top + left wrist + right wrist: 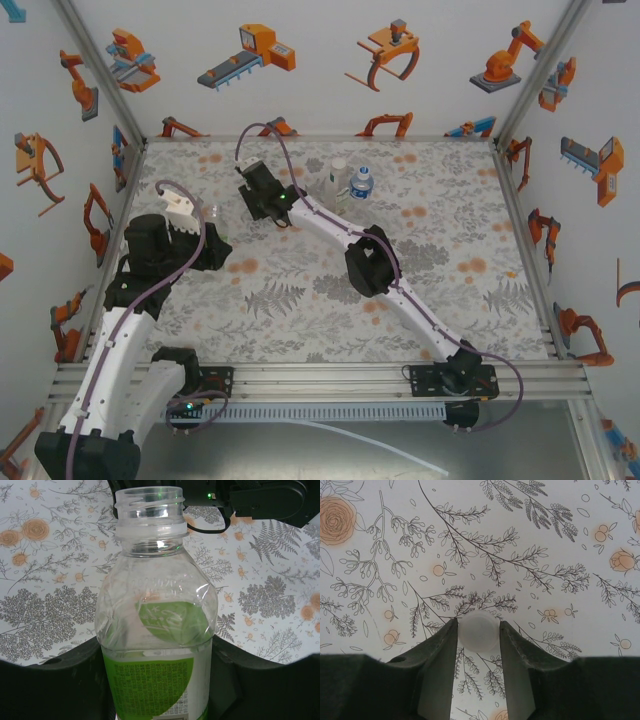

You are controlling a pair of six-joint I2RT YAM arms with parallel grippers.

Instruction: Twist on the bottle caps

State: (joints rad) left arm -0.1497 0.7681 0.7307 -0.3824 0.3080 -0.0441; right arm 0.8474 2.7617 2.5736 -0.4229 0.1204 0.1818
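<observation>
My left gripper (157,685) is shut on the green-labelled bottle (155,630), its dark fingers (50,680) on either side of the label. The bottle's threaded neck (149,502) is open, with no cap on it. In the top view the left gripper (203,216) holds this bottle (213,212) at the table's left. My right gripper (478,628) points down at the table, shut on a small white bottle cap (478,630), with both fingertips touching its sides. From above, the right gripper (262,203) stands just right of the held bottle.
Two more bottles stand upright at the back middle: a clear taller one (338,177) and a squat blue-labelled one (361,184). The floral table cover (450,230) has free room on the right. Walls close in the left, right and back.
</observation>
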